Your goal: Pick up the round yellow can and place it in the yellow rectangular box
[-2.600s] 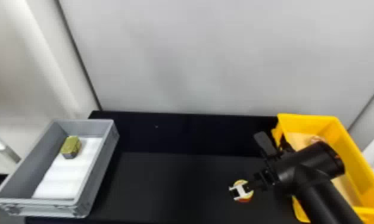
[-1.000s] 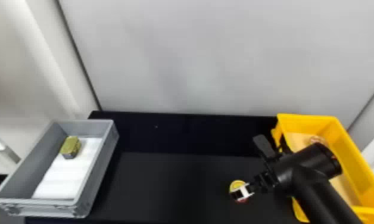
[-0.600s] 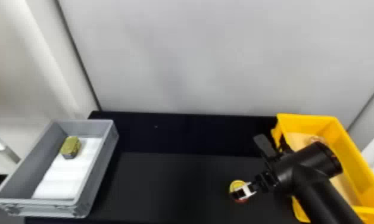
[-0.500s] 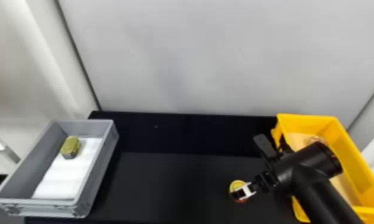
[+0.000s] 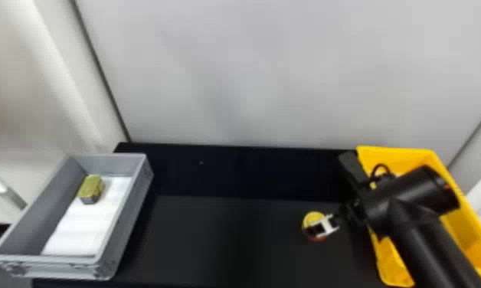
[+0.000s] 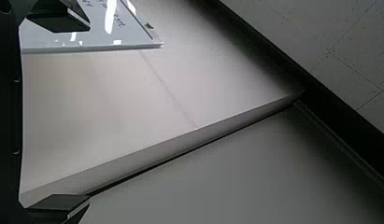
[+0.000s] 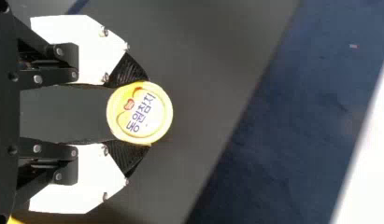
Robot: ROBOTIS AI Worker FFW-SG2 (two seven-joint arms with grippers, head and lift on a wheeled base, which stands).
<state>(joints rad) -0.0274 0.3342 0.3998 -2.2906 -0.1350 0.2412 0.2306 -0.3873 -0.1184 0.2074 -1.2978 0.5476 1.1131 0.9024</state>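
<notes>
In the head view my right gripper [image 5: 322,226] is at the round yellow can [image 5: 313,219], over the right part of the dark table. The right wrist view has the can [image 7: 139,112] between the black pads of my right gripper [image 7: 133,113], one pad against each side, so it is shut on the can. The yellow rectangular box [image 5: 412,153] stands to the right, partly behind my right arm. My left gripper [image 6: 63,114] is open with nothing between its fingers, held away over a pale surface.
A grey crate [image 5: 130,226] stands at the table's left, holding a small gold-coloured block [image 5: 91,189] and white padding [image 5: 80,226]. Behind the dark table [image 5: 220,237] rises a pale wall [image 5: 270,76]. The yellow box's near side lies under my right forearm.
Compared with the earliest frame, my right gripper has turned slightly and shifted a little at the can. Over the last half second my right arm has visibly moved.
</notes>
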